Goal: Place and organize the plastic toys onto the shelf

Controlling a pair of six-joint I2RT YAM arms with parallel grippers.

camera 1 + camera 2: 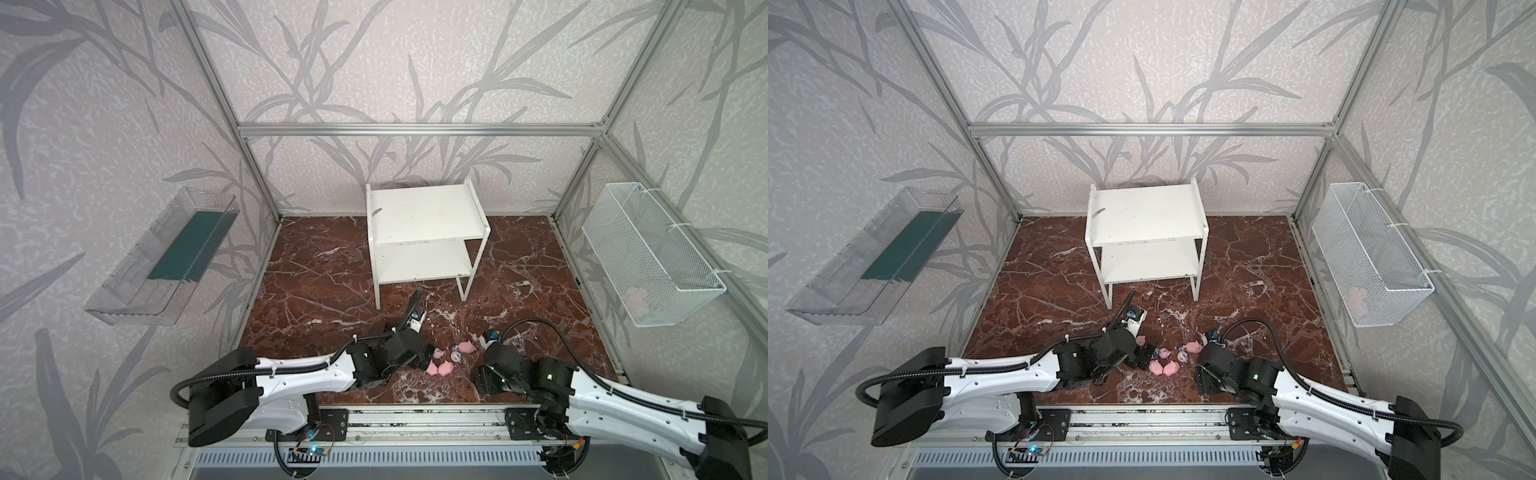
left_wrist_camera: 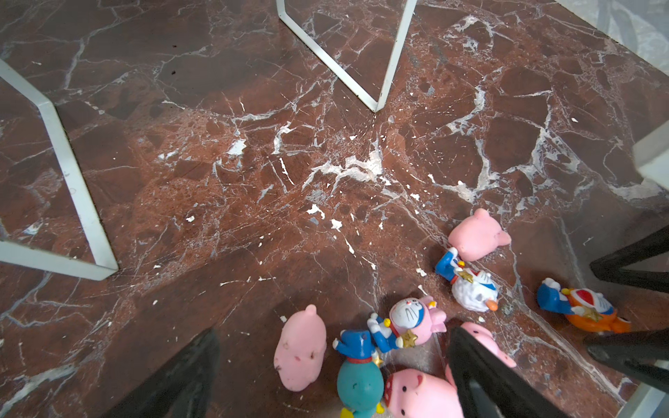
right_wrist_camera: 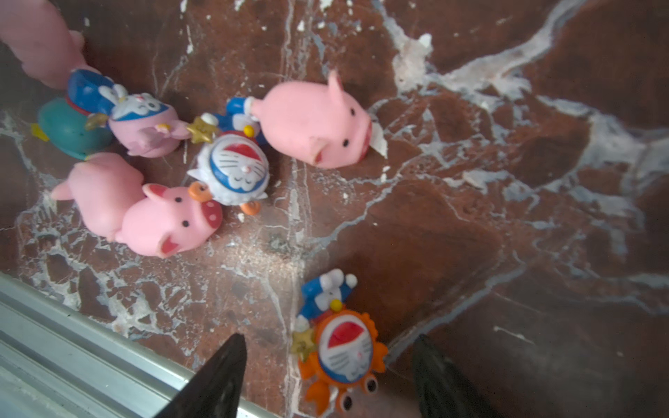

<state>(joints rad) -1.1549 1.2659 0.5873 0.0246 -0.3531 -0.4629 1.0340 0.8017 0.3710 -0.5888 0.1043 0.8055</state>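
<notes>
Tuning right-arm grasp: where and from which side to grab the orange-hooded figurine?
Probably the wide orange hood, pinched across its sides from above. The orange-hooded figurine lies face up, clear of the other toys; its blue body is narrower. The right gripper straddles it, open.

Red marble tabletop (image 1: 316,270): toys (image 1: 446,368), shelf (image 1: 424,216)

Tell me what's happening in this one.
Two robot arms are set to move small plastic toys onto the white shelf, whose two boards are bare. The toys lie clustered on the marble table near the arms. The right end effector is open, jaws either side of the orange-hooded figurine, not gripping it. The left end effector hangs open over the pink pigs and other figurines.
</notes>
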